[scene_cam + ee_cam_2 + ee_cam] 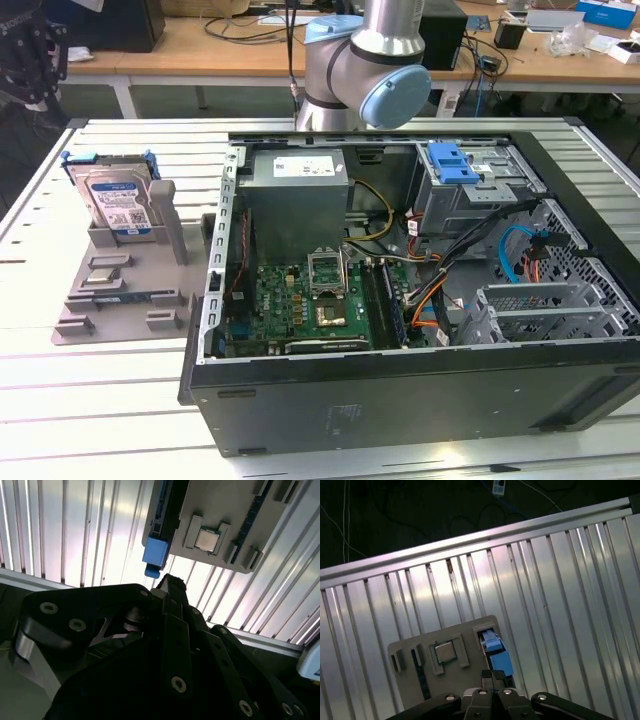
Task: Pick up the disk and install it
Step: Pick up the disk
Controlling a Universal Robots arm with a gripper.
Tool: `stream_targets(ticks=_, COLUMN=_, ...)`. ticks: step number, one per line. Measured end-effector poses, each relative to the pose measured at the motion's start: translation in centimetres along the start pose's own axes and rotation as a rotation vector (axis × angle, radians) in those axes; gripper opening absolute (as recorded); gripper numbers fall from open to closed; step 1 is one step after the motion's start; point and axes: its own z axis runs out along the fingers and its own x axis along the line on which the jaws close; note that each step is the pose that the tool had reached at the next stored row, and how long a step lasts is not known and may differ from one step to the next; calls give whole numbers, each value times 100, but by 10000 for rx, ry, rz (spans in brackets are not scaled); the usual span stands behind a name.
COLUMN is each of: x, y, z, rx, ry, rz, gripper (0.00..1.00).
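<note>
While the disk (118, 205) stands upright in its grey holder (70, 325), at the exterior view's left of the computer case (400, 400), the gripper (492, 675) hovers above it, closed and empty. The pickup seems not yet begun; a grasp would need the jaws opened.

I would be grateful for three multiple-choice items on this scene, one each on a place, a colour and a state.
1. Where does the disk stand relative to the computer case?
A) inside it
B) on the exterior view's left of it
C) on top of it

2. What colour are the disk's side rails?
A) red
B) yellow
C) blue

3. How does the disk sit?
A) upright in the grey holder
B) lying flat
C) leaning against the computer case

Answers:
1 B, it stands outside the case's wall on that side.
2 C, blue plastic frames both of its edges.
3 A, it stands on edge in the holder with its label facing outward.
</note>
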Motion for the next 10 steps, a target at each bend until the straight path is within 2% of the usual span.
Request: stream_targets(ticks=10, x=0, y=0, z=0, rx=-24, ry=47, rz=-1048, gripper=11)
